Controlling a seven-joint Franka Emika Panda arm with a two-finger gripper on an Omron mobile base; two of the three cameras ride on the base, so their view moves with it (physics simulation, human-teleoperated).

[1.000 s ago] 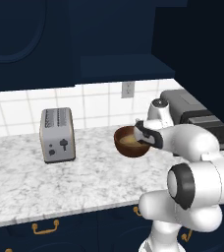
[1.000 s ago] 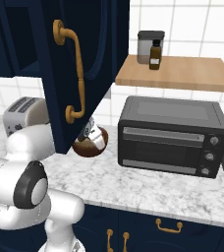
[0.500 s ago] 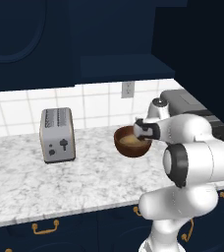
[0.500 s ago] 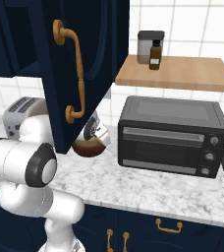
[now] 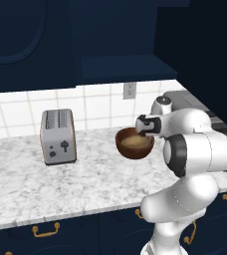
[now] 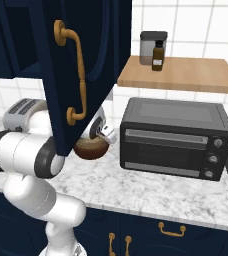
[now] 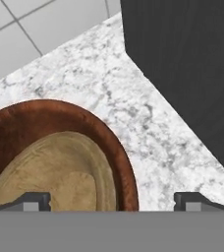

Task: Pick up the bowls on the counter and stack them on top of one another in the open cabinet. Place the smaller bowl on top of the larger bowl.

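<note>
Both bowls are on the counter (image 5: pixel 85 184), already nested: smaller bowl (image 5: pixel 134 142), light tan, sits inside the larger bowl (image 5: pixel 130 151), dark reddish-brown. The stack is on the marbled top between the toaster (image 5: pixel 58 136) on the left and the black toaster oven (image 6: pixel 176 137) on the right, close to the tiled back wall. In the hand view the tan bowl (image 7: pixel 60 172) fills the inside of the brown one (image 7: pixel 111 142), whose rim curves round it, bare marble (image 7: pixel 148 118) beside it and the oven's dark side wall (image 7: pixel 192 64) at far right. The gripper (image 5: pixel 146 126) hangs just above the right rim of the stack, jaws spread wide and holding nothing: one finger tip (image 7: pixel 33 201) over the tan bowl's inside, the other (image 7: pixel 195 201) over bare counter outside the brown rim. I can't tell whether either tip touches a bowl. From the right side the gripper (image 6: pixel 106 132) pokes out past the edge of the hanging navy cabinet door (image 6: pixel 81 70) with its brass handle (image 6: pixel 76 75), the brown bowl (image 6: pixel 91 148) directly under it. The open cabinet (image 5: pixel 120 45) is up on the wall above the bowls, its navy shelf floor in shadow. To the right a wooden shelf (image 6: pixel 181 74) over the oven carries a grey canister (image 6: pixel 151 46) and a small brown bottle (image 6: pixel 158 56).
</note>
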